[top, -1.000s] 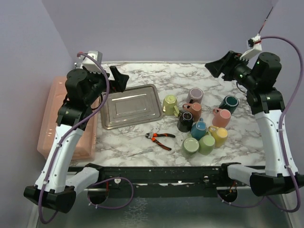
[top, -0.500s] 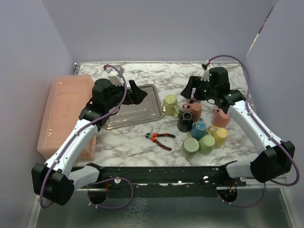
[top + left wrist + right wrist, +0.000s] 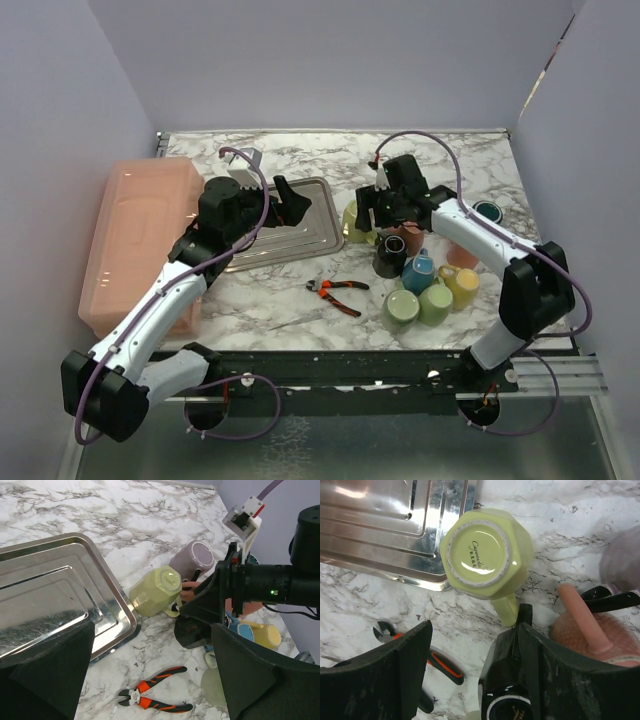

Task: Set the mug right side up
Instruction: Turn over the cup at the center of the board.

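Directly above the mug, the right gripper (image 3: pixel 472 670) hangs with its jaws spread wide, holding nothing. Beneath it the yellow-green mug (image 3: pixel 485 555) sits base up on the marble-patterned table (image 3: pixel 560 500). It is glossy ceramic with faceted sides, a dull grey foot ring, and a handle pointing toward a black mug (image 3: pixel 505 700). It lies just beside the corner of a shiny rectangular steel tray (image 3: pixel 395 520). A speckled pink mug (image 3: pixel 600 640) is near. Over the tray, the left gripper (image 3: pixel 155 677) is also spread wide and empty.
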Controlling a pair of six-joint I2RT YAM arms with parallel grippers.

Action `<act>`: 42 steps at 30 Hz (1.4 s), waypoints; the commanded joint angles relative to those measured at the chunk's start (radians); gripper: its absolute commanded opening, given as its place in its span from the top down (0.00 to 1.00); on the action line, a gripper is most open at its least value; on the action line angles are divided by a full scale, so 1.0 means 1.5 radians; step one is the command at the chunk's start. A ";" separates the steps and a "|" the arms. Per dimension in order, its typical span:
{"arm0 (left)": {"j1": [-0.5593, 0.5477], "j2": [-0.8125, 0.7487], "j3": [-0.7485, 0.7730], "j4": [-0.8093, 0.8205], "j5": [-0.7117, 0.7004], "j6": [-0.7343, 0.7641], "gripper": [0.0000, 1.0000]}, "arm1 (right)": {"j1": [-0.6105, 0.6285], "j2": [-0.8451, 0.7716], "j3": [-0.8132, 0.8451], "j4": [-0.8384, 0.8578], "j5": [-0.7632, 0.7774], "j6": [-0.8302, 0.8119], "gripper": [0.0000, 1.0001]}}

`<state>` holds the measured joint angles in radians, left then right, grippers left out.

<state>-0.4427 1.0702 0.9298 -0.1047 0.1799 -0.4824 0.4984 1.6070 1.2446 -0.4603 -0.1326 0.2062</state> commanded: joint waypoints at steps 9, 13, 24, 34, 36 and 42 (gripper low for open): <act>0.000 -0.028 -0.025 0.000 -0.063 -0.016 0.01 | 0.016 0.087 0.040 0.014 0.060 -0.056 0.36; -0.001 -0.024 -0.027 -0.002 -0.060 -0.015 0.01 | 0.015 0.105 0.046 0.019 0.064 -0.061 0.46; -0.001 0.007 -0.027 -0.002 -0.026 -0.024 0.01 | 0.015 0.133 0.059 0.057 0.014 -0.014 0.70; -0.001 0.006 -0.037 -0.002 -0.036 -0.028 0.01 | 0.038 0.156 0.051 0.057 0.137 -0.026 0.58; -0.001 0.006 -0.038 -0.002 -0.038 -0.029 0.01 | 0.043 0.157 0.047 0.065 0.155 -0.029 0.60; -0.001 0.004 -0.041 -0.002 -0.035 -0.034 0.01 | 0.055 0.157 0.039 0.097 0.157 -0.060 0.72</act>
<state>-0.4427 1.0794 0.8825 -0.1062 0.1188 -0.5198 0.5652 1.8267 1.3064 -0.3786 0.0566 0.1551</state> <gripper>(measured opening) 0.988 0.314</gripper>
